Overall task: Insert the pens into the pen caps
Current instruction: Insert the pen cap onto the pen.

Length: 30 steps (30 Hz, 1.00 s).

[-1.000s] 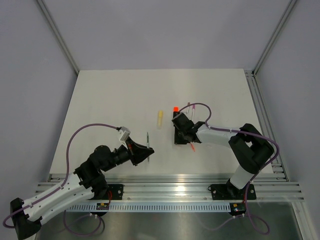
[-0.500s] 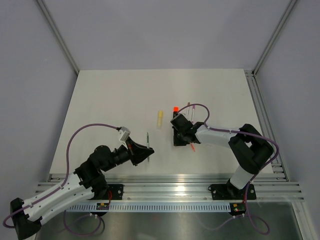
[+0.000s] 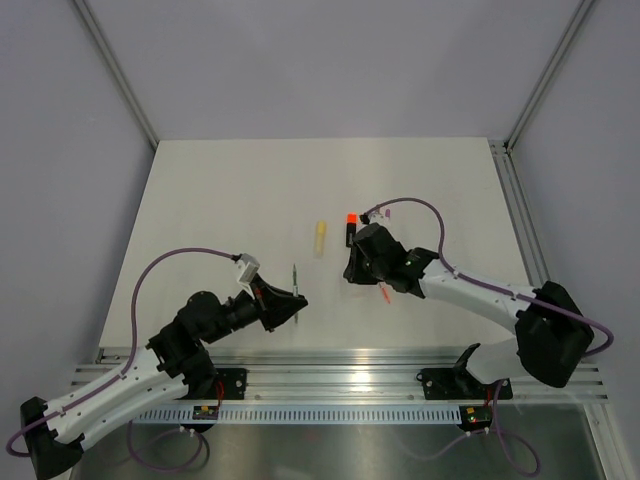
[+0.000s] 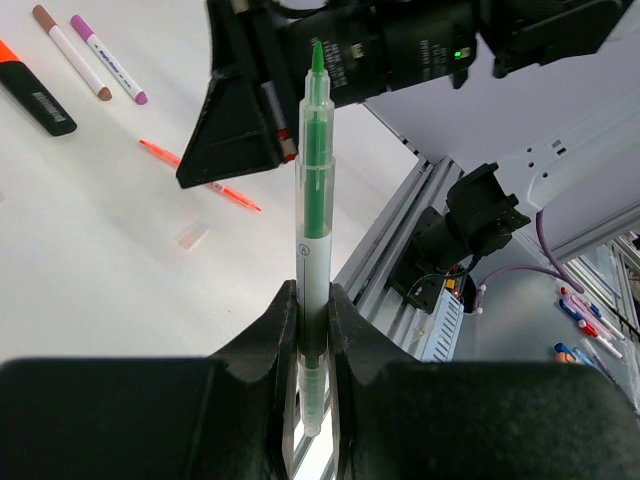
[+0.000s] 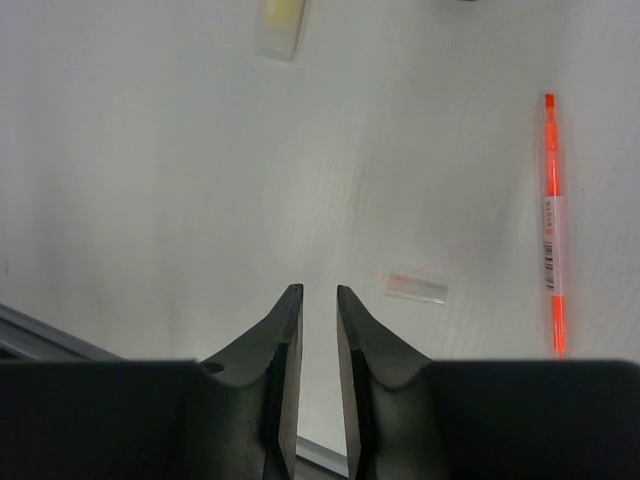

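My left gripper (image 4: pixel 315 300) is shut on a thin grey pen (image 4: pixel 312 200) with a green tip, which points away from the wrist. In the top view that pen (image 3: pixel 295 275) sticks out beyond the left gripper (image 3: pixel 288 306) near the table's front. My right gripper (image 5: pixel 317 290) hovers over bare table with a narrow gap between its jaws and nothing in it. To its right lie a small clear cap (image 5: pixel 416 288) and an orange-red pen (image 5: pixel 552 225). A pale yellow highlighter (image 3: pixel 320 237) and a black highlighter with an orange end (image 3: pixel 351 225) lie beyond the right gripper (image 3: pixel 351 273).
In the left wrist view, a brown-tipped pen (image 4: pixel 72 52) and a purple-tipped pen (image 4: pixel 108 60) lie side by side past the black highlighter (image 4: pixel 35 95). The aluminium rail (image 3: pixel 340 372) runs along the near table edge. Grey walls enclose the table.
The right gripper's jaws have parted a little. The right arm's elbow has swung out and down to the right, while its gripper stays near the orange-red pen. The left arm has not moved.
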Each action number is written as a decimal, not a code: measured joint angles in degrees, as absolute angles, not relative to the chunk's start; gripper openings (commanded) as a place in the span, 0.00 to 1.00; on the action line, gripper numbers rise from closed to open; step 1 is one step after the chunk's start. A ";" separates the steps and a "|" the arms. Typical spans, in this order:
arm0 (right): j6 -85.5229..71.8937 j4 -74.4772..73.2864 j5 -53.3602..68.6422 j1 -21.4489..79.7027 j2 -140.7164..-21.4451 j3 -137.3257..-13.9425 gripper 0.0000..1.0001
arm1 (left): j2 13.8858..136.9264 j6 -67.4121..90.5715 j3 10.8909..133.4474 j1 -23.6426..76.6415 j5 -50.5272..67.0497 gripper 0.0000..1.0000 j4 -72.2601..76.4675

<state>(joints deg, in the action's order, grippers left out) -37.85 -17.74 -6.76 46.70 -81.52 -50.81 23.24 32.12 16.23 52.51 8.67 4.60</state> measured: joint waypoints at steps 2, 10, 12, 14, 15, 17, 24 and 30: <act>-39.75 -17.41 -7.09 46.83 -78.00 -48.88 0.41 | 23.22 31.92 16.23 52.51 8.62 0.00 4.60; -47.37 -16.64 -6.31 46.89 -77.65 -39.03 0.59 | 22.28 31.24 16.23 52.51 8.14 0.00 4.34; -48.73 -15.79 -5.91 46.89 -79.46 -38.96 0.59 | 21.41 31.00 16.23 52.51 7.79 0.00 4.34; -49.63 -14.52 -5.89 46.89 -81.08 -38.98 0.59 | 21.15 30.85 16.23 52.51 7.60 0.00 4.36; -49.98 -14.17 -5.91 46.89 -81.78 -38.98 0.59 | 21.12 30.79 16.21 52.51 7.55 0.00 4.36; -50.46 -13.96 -5.93 46.89 -83.09 -39.22 0.59 | 21.10 30.59 15.94 52.51 7.51 0.00 4.40; -50.85 -13.76 -6.96 46.89 -86.37 -42.22 0.59 | 21.10 30.37 15.27 52.51 7.51 0.00 4.12; -50.65 -13.76 -8.23 46.89 -90.11 -45.65 0.57 | 21.10 30.30 15.27 52.51 7.51 0.00 4.12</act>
<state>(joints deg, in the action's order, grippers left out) -50.65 -13.76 -8.23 46.89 -90.11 -45.65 21.10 30.30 15.27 52.51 7.51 4.12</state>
